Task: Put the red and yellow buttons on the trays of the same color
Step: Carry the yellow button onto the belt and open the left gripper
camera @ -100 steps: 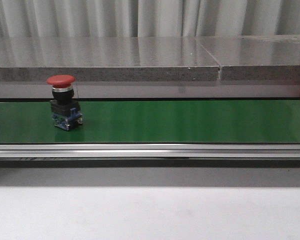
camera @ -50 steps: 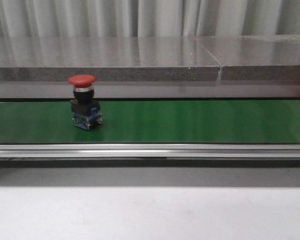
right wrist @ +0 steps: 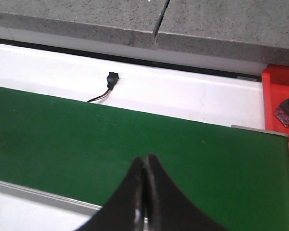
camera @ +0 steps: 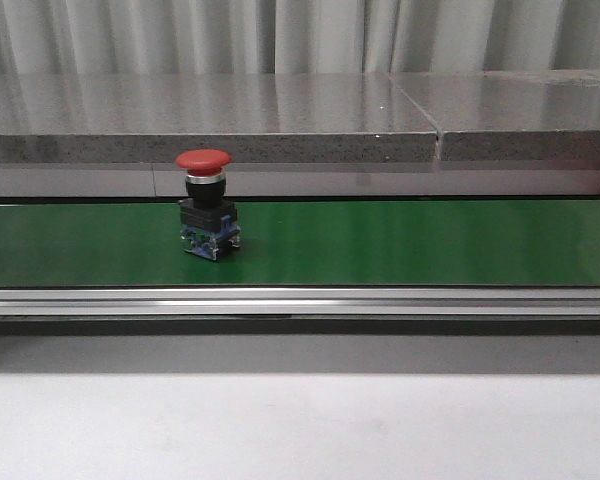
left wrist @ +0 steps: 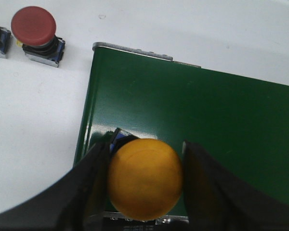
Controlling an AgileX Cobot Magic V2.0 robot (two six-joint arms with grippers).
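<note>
Left hand [left wrist: 144, 185] is clamped around a yellow button [left wrist: 145, 179] over the green belt [left wrist: 221, 125]. Right hand [right wrist: 144, 192] is pinched shut, holding nothing. A red button [camera: 208, 203] sits upright on the belt, left of center.

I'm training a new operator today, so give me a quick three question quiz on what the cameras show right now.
1. True or false: the right gripper has its fingers closed with nothing between them.
2. What does the left gripper hold? A) red button B) yellow button C) nothing
3. What surface does the red button in the front view stand on?

Key: 1 true; 2 B; 3 the green belt.
</note>
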